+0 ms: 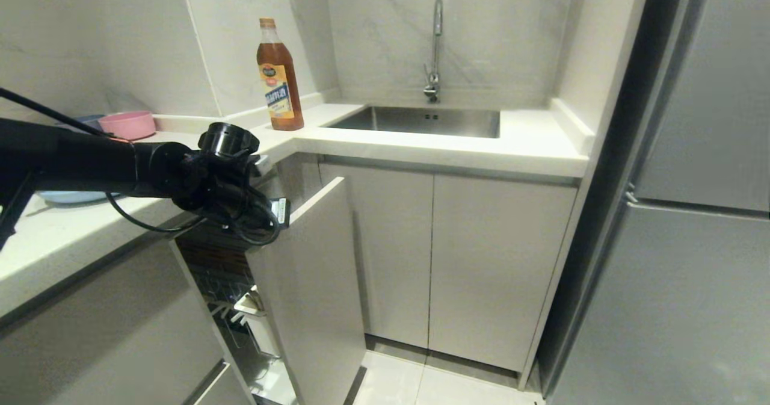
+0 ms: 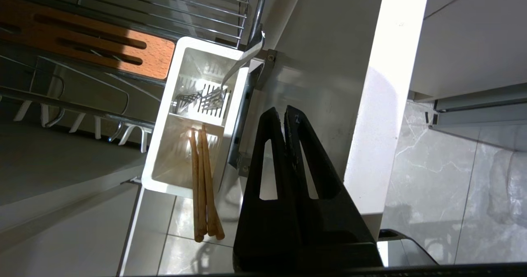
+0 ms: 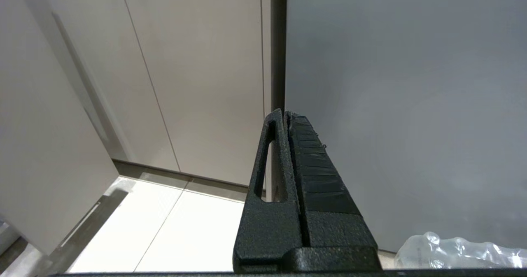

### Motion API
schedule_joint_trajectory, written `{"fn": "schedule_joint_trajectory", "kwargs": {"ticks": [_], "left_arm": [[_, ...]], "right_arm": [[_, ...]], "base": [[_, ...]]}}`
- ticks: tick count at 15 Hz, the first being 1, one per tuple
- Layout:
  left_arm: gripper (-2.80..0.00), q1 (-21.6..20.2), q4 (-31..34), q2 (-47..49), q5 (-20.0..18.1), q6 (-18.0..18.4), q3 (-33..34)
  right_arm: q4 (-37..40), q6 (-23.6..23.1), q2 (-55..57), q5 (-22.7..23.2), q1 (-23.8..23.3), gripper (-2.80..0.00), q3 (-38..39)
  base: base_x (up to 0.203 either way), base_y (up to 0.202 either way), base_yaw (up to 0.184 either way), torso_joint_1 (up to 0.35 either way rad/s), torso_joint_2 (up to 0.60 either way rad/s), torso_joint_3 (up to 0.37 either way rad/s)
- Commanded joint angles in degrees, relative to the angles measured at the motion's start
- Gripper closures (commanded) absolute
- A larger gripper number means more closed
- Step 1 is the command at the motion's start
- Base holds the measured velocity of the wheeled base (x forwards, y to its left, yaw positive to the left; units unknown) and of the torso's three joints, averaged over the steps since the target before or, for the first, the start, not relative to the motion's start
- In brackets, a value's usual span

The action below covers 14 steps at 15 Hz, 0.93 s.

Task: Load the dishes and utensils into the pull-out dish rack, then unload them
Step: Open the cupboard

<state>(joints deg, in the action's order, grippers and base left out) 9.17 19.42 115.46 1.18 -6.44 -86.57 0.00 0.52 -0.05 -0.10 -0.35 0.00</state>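
One metal utensil and wooden chopsticks stand in the white utensil box. Left gripper, fingers pressed together and empty, hangs beside it.

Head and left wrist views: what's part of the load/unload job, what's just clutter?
Job:
pull-out dish rack, pulled out
white utensil box
chopsticks, in the box
metal utensil, in the box
light-blue plate, on the counter
left gripper, shut, empty

Lying about:
oil bottle
pink bowl
sink
faucet
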Motion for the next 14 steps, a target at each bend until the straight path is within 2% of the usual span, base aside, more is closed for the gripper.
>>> {"fn": "schedule_joint_trajectory", "kwargs": {"ticks": [1, 14], "left_arm": [[0.00, 1.2, 0.2, -0.4, -0.1, -0.1, 0.7], [0.00, 11.9, 0.2, -3.2, -0.3, -5.3, 6.0]], "right_arm": [[0.0, 0.0, 0.0, 0.0, 0.0, 0.00, 0.0], [0.0, 0.0, 0.0, 0.0, 0.0, 0.00, 0.0]], "base": [[0.000, 0.000, 0.000, 0.000, 0.00, 0.000], [0.000, 0.000, 0.000, 0.000, 0.00, 0.000]]}}
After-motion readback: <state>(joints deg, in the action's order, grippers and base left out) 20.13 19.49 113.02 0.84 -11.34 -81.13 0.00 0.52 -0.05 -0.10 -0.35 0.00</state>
